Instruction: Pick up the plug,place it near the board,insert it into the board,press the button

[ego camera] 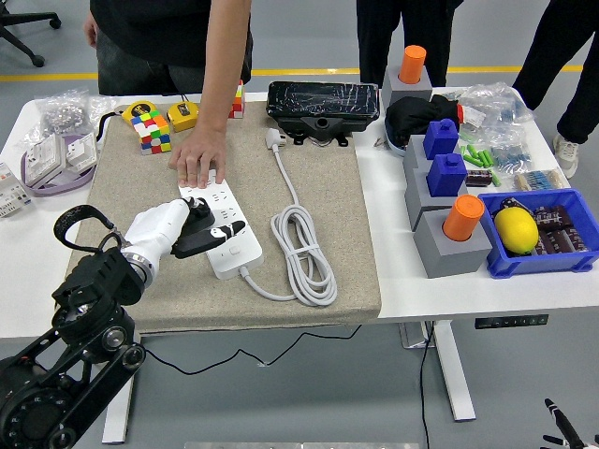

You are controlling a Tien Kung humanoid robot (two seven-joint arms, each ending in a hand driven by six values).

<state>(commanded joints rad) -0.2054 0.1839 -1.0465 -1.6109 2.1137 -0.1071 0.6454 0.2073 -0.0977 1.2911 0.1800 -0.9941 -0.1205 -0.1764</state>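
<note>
- Left robot hand: white and black, reaching in from the lower left and resting over the near-left part of the power strip; whether its fingers are apart or together cannot be told from this view.
- Power strip: white, lying on the grey mat, directly under and just right of the robot hand.
- Plug: white, lying on the mat well beyond and to the right of the robot hand, not inserted in the strip.
- Cable: white, coiled just right of the robot hand, joined to the strip's near end.
- Person's hand: flat on the strip's far end, just beyond the robot hand.
- Colour cube: beyond the robot hand, on the mat's far-left corner.
- Counter: white, carrying the mat.
</note>
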